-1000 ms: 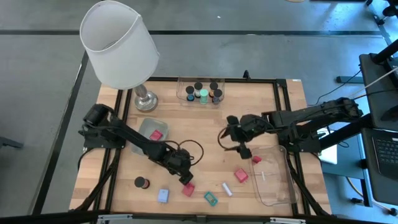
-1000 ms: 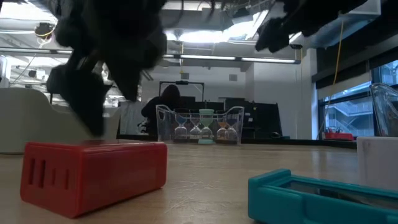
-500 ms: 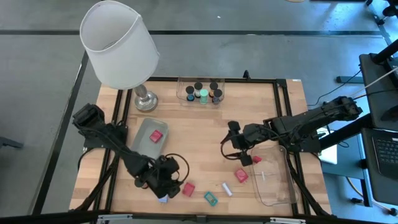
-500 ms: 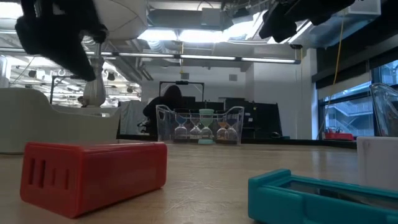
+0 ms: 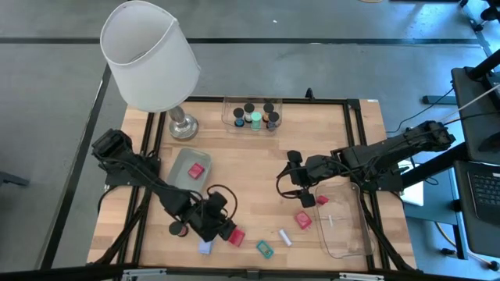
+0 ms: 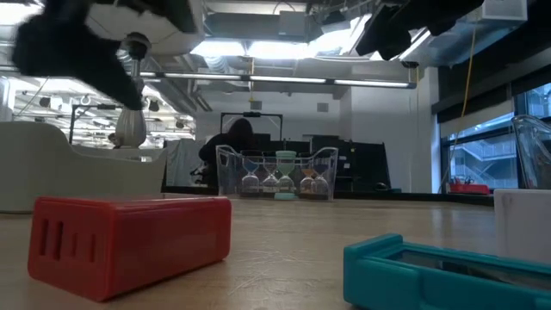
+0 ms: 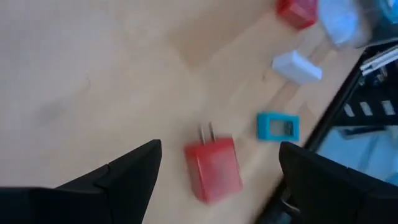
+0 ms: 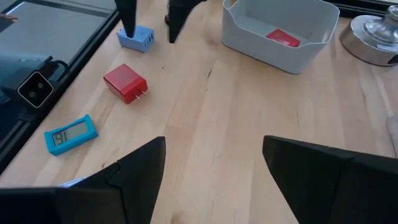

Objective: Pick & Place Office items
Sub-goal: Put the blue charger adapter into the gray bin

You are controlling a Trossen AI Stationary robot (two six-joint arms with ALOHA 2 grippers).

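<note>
Left gripper (image 5: 221,228) hung open over red plug block (image 5: 237,236), nothing in it. Right gripper (image 5: 299,195) open too, empty, near clear tray (image 5: 348,234).

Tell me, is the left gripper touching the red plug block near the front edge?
Apart. The left wrist view shows the left gripper open, with the red plug block lying on bare wood between and beyond its fingers, clear of both.

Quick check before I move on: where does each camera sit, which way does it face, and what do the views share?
High: above, straight down; both arms, table.
Low: table height, level across; red plug close, dark arm parts overhead.
Left wrist: down past open left gripper at red plug.
Right wrist: past open right gripper across table toward left arm.
Shared: red plug, teal timer.
</note>
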